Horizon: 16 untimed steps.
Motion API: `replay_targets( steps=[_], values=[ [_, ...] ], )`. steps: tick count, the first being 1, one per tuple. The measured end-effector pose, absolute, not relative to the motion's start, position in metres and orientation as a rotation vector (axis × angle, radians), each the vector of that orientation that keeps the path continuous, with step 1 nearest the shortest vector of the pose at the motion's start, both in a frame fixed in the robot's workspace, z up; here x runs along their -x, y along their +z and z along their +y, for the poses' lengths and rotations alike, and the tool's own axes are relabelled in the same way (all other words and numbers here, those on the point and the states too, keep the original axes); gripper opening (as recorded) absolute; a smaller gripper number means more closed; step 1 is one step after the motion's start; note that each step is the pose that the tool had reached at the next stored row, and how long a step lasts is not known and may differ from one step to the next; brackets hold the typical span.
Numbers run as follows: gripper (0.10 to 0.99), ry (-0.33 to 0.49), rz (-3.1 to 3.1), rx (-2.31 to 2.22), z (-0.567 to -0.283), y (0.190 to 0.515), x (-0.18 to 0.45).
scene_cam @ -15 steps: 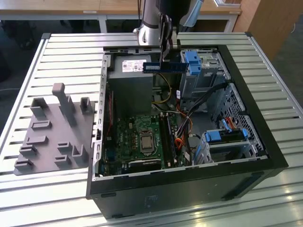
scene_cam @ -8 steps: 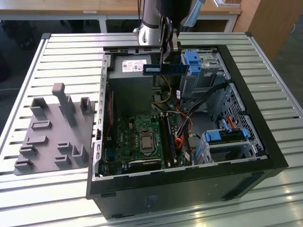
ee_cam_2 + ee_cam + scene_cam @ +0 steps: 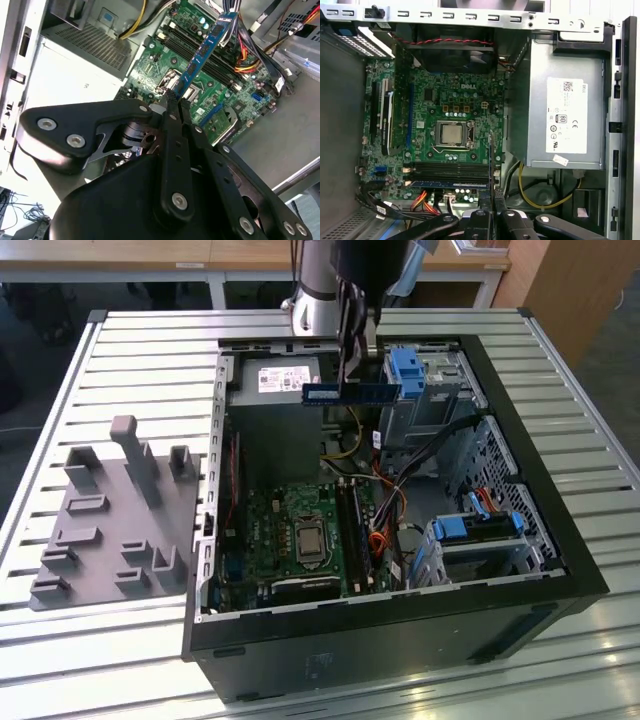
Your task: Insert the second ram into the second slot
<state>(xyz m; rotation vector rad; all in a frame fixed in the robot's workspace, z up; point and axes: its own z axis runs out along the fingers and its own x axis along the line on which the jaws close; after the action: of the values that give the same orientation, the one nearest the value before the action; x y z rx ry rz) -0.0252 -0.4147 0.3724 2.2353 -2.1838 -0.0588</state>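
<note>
The second ram (image 3: 350,393), a thin blue circuit-board stick, hangs level above the open computer case, near its far side by the power supply. My gripper (image 3: 346,378) is shut on it from above. In the second wrist view the black fingers (image 3: 170,107) pinch the middle of the ram (image 3: 202,52), which reaches out over the motherboard. In the first wrist view the ram (image 3: 491,165) appears edge-on as a thin line rising from the gripper (image 3: 492,202), crossing the long black memory slots (image 3: 450,170). These slots (image 3: 350,530) lie beside the processor socket, well below the ram.
A grey power supply (image 3: 565,120) sits next to the motherboard (image 3: 290,540). Bright-blue drive-bay clips (image 3: 405,370) and loose cables (image 3: 400,480) crowd the case at the exterior view's right. A grey fixture plate (image 3: 110,510) lies on the slatted table at the exterior view's left.
</note>
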Motion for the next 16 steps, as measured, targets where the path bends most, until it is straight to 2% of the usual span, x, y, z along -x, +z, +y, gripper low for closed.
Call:
replay_targets(
  steps=[16],
  values=[
    [0.137, -0.059, -2.184, -2.235, -0.426, 0.372, 0.026]
  ],
)
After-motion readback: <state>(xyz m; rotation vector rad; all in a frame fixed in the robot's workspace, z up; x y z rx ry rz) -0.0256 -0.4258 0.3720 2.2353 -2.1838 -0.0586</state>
